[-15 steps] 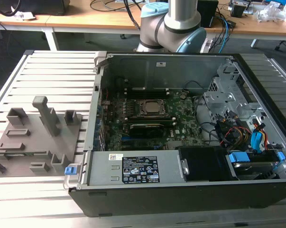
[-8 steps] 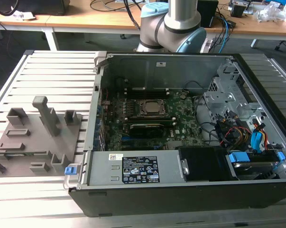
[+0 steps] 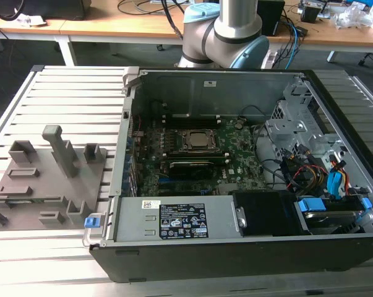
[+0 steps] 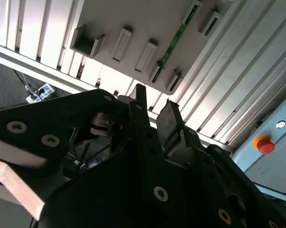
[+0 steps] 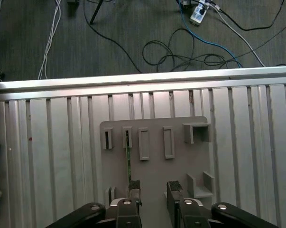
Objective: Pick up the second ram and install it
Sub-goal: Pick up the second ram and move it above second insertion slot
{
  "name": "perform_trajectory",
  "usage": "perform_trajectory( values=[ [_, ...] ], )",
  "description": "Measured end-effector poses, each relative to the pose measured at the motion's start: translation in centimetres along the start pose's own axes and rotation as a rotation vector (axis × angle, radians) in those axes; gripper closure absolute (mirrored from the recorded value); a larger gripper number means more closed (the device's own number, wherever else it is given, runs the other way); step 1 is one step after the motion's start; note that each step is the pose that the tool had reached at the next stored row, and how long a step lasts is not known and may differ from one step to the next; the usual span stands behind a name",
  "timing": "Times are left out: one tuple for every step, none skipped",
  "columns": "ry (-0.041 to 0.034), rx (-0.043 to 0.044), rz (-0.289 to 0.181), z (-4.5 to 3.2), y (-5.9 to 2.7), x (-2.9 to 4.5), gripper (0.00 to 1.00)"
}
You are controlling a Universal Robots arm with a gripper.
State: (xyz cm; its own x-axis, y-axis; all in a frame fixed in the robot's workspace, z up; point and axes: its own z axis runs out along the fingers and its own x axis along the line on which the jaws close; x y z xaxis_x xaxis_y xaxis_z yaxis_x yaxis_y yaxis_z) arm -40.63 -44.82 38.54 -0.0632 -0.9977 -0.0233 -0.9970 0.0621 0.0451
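Silver-grey arm (image 3: 239, 18) with pale blue joint caps (image 3: 200, 13); black end effector (image 5: 154, 188) with round silver screws (image 5: 127, 203).

The end effector (image 5: 154, 187) points straight down with jaws parted.

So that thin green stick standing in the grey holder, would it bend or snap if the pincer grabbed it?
Probably stiff: the green stick runs dead straight across the grey holder in the first wrist view. Likely light, since it looks so thin. Standing on its edge, it might tip or twist if pushed sideways.
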Motion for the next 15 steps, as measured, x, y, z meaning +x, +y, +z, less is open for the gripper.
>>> perform_trajectory(
  values=[
    [0.0,0.0,0.0,0.0,0.0,0.0,0.64],
    [0.0,0.0001,0.0,0.04,-0.01,0.0,0.64],
    [0.0002,0.0,0.0,0.14,-0.01,0.0,0.64],
    [0.0,0.0001,0.0,0.24,-0.01,0.01,0.64],
    [0.0001,0.0001,0.0,0.34,-0.01,0.01,0.64],
    [0.0001,0.0,0.0,0.5,-0.02,0.02,0.64],
    [0.0001,0.0,0.0,0.63,-0.03,0.02,0.64],
    [0.0002,0.0001,0.0,0.74,-0.04,0.02,0.64],
    [0.0002,0.0,0.0,0.81,-0.04,0.02,0.64],
    [0.0002,0.0,0.0,0.88,-0.04,0.03,0.64],
    [0.0002,0.0,0.0,1.02,-0.05,0.03,0.64],
    [0.0002,0.0,0.0,1.09,-0.05,0.03,0.64],
    [0.0002,0.0,0.0,1.14,-0.05,0.03,0.64],
    [0.0003,0.0,0.0,1.18,-0.06,0.04,0.64],
    [0.0003,0.0,0.0,1.23,-0.06,0.04,0.64]
  ],
)
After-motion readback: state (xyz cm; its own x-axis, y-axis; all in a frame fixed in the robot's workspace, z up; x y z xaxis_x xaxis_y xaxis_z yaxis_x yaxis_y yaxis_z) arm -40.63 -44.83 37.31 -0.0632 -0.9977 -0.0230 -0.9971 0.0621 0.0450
